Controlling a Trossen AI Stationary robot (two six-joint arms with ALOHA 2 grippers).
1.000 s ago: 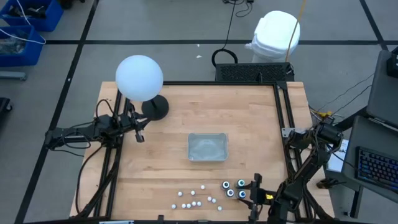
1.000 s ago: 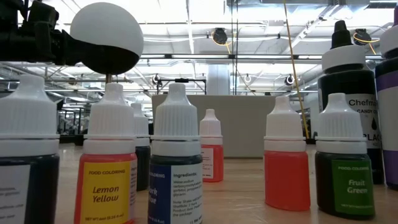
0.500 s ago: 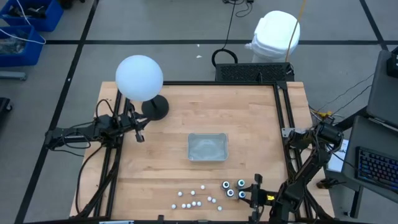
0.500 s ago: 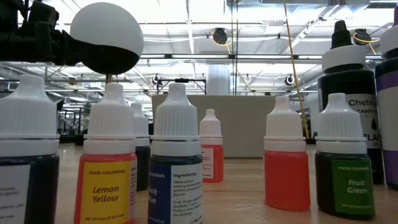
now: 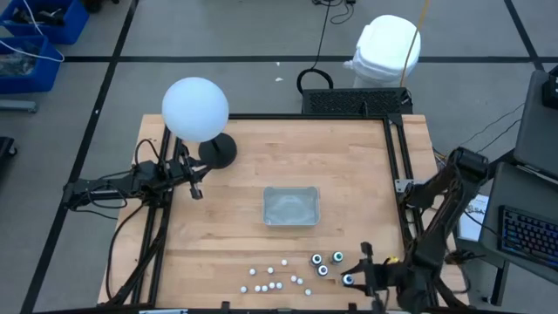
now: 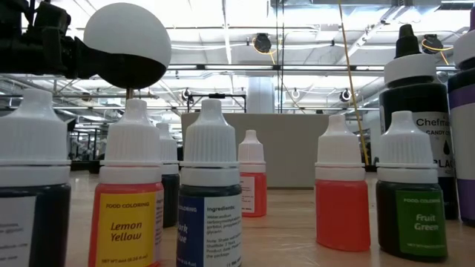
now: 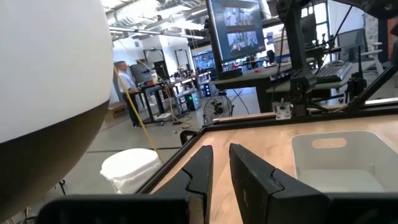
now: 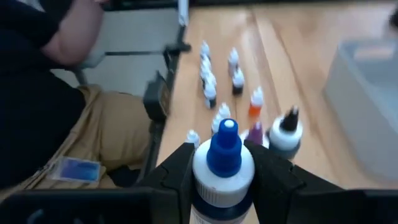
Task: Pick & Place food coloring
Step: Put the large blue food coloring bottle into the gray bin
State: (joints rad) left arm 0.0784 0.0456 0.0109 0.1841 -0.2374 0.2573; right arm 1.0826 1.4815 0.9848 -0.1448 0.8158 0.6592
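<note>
High view: overhead, down at an angle, whole table (image 5: pixel 235 209) in frame. Low view: table height, very near the bottles (image 6: pixel 209 200), facing the room. Left wrist view: looks past its fingers (image 7: pixel 249 174) across the table toward the clear tray (image 7: pixel 336 155). Right wrist view: beyond its fingers (image 8: pixel 273 177), the bottle cluster, shared with high and low views.
</note>
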